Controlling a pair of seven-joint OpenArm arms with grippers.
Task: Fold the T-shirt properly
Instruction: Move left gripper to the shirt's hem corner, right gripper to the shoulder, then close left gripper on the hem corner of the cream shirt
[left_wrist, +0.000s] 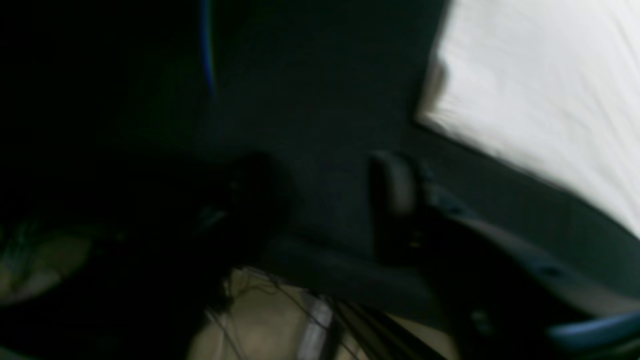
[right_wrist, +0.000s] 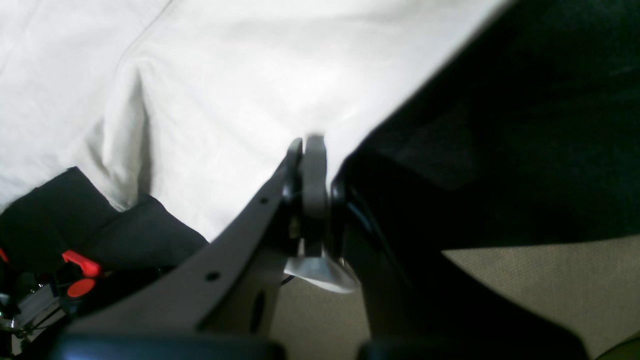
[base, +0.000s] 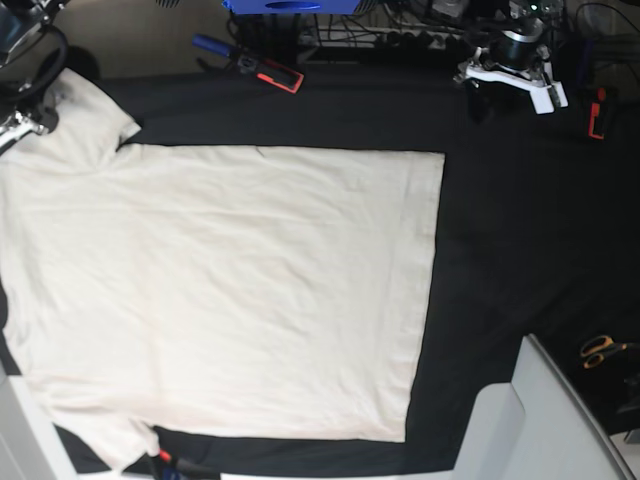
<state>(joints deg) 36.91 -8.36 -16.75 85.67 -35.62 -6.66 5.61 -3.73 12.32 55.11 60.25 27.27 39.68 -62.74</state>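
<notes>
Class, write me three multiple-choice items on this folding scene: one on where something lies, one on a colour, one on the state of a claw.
1. Where do the orange-handled scissors lie?
A. On the shirt's chest
B. On the black table cover, off the hem side of the shirt
C. Inside the blue bin

2. What colour is the large plain short-sleeved cotton T-shirt?
A. Cream
B. Red
C. Navy

3. How does the right claw stand?
A. Wide open above bare table
B. Holding the scissors
C. Shut at the shirt's edge

Answers:
1 B, the base view shows them on the dark cover near the frame's right edge, clear of the cloth.
2 A, it is pale cream against the black cover.
3 C, the right wrist view shows its fingers pressed together where white cloth meets black.
</notes>
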